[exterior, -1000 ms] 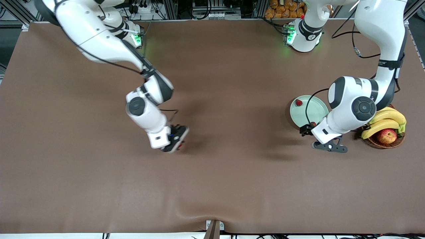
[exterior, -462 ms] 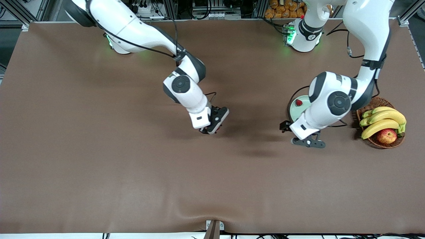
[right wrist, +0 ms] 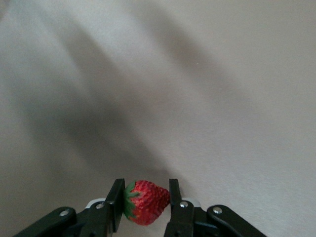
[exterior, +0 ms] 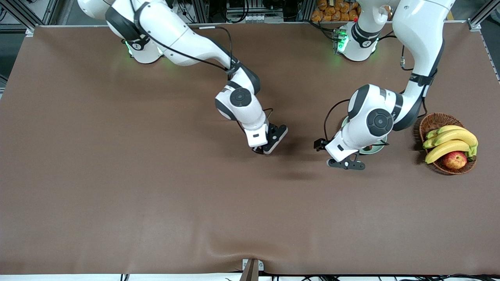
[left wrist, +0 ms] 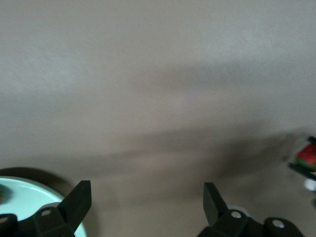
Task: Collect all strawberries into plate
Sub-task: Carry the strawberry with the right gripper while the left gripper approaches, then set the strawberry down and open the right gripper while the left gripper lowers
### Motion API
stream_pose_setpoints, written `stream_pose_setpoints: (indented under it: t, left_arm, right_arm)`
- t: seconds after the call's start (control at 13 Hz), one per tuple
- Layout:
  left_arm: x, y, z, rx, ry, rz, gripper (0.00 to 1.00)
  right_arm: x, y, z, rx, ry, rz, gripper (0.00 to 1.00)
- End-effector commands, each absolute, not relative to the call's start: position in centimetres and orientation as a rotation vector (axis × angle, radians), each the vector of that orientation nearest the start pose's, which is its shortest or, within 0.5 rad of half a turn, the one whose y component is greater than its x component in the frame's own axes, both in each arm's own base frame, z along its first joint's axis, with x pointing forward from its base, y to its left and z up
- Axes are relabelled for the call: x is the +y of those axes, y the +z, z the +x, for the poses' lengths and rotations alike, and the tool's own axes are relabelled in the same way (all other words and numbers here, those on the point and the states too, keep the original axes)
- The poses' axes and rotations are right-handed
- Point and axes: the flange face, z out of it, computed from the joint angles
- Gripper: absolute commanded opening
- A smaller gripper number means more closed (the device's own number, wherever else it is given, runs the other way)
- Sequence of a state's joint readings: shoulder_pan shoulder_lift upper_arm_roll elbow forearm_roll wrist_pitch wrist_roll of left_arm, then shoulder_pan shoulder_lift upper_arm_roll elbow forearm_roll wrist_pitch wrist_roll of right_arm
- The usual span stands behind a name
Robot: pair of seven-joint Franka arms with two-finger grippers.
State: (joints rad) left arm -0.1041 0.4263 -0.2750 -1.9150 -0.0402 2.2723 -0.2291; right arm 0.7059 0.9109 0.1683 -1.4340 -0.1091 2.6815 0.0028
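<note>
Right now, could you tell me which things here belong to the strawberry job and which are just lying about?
Job:
- strawberry, clamped in the right gripper over bare table
- plate, mostly under the left arm
- left gripper, open, empty, beside the plate

Lying about:
- wicker basket holding bananas and an apple

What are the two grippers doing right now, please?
Left gripper: open, empty, over the table beside the plate.
Right gripper: shut on a strawberry.
</note>
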Motion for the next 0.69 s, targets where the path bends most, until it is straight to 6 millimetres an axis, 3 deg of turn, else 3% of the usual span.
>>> stream_pose_setpoints:
  t: [0.0,0.08,0.38,0.62]
  left_arm:
    - [-23.1,27.8,57.7,0.143,0.17,-3.275,1.0]
    - [-23.1,27.8,57.7,0.143,0.17,-3.275,1.0]
    - [-23.5,27.9,57.6,0.146,0.169,-3.276,1.0]
    - [-26.5,28.2,57.3,0.117,0.16,-3.28,1.0]
  right_arm:
    - [56.6,18.4,50.8,-1.217,-0.458,-2.653,0.95]
    - [56.6,18.5,50.9,-1.218,-0.462,-2.651,1.0]
    - [56.0,21.0,51.9,-1.113,-0.478,-2.679,1.0]
    - [54.3,24.2,53.8,-0.977,-0.485,-2.736,1.0]
